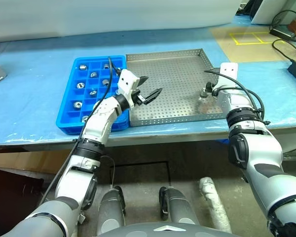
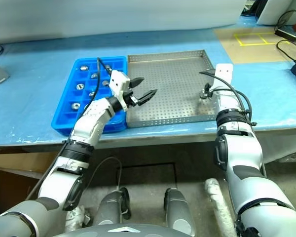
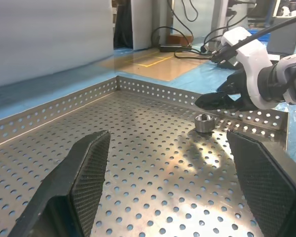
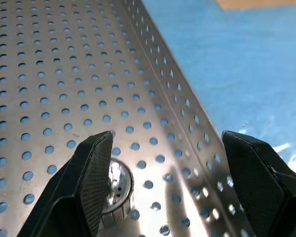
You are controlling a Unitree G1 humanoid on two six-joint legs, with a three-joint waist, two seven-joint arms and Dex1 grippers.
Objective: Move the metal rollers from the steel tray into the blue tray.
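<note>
Hovering by the steel tray's (image 1: 177,64) right rim, my right gripper (image 4: 163,168), jaws apart and empty, has the last roller (image 4: 116,190) beside its left finger. My left gripper (image 1: 149,94), also spread, hangs farther off.

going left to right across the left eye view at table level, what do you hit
blue tray → left gripper → steel tray → metal roller → right gripper, open and hanging over that roller

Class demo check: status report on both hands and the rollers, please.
Left hand open, empty, over steel tray. Right hand open above last roller there, not gripping. Other rollers sit in blue tray. Nothing blocking.
</note>
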